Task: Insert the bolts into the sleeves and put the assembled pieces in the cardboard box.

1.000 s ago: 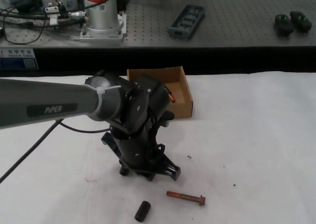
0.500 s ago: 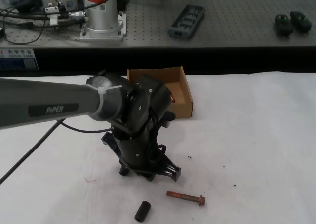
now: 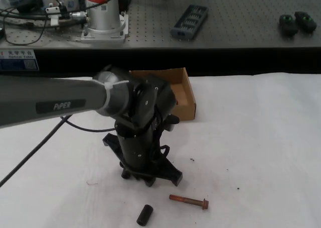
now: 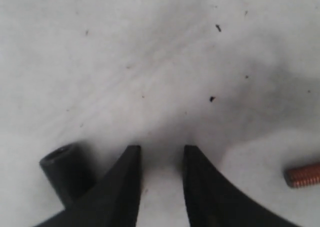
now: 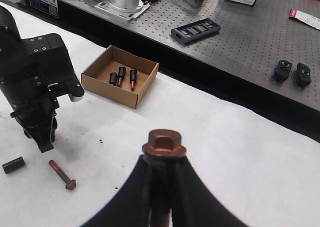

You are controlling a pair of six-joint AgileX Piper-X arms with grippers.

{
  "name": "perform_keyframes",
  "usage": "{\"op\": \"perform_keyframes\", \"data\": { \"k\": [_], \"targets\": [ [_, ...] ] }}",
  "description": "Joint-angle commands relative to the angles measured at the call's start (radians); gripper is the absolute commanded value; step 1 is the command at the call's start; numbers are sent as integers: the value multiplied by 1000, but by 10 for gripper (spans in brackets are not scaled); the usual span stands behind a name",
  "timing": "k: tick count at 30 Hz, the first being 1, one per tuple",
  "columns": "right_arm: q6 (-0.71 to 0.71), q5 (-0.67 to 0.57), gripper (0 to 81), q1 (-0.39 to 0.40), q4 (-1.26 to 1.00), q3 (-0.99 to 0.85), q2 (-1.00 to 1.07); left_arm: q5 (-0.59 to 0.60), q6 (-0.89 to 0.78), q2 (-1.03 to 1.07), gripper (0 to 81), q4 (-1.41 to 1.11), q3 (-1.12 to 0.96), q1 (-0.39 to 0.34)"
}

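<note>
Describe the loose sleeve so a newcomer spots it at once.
Find the cardboard box on the white cloth, then come nearer the camera, past the left gripper. The sleeve lies beside a copper bolt: short, black and hollow, unlike the long bolt.

Copper bolt [image 3: 188,202], black sleeve [image 3: 145,214]

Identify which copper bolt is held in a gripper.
The bolt clamped by its shank in the right gripper. A loose bolt lies on the white cloth, and three sleeved bolts sit in the cardboard box.
</note>
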Motion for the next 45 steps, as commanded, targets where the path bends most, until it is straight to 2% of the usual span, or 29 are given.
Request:
{"op": "perform_keyframes", "data": {
  "k": [1,13,23,37,45],
  "targets": [
    [0,-1,55,-7,-2,-2,-7,-15,24,-9,222,126,-63,-1],
    [0,-1,55,-7,1,-1,-7,-25,78,-167,222,224,-185,1],
    [0,-1,55,-7,35,-1,-7,-66,87,-277,222,290,-247,61],
    [0,-1,55,-7,56,-1,-7,-66,106,-291,222,318,-248,150],
    [0,-1,55,-7,56,-1,-7,-66,125,-274,222,264,-188,155]
  ]
}}
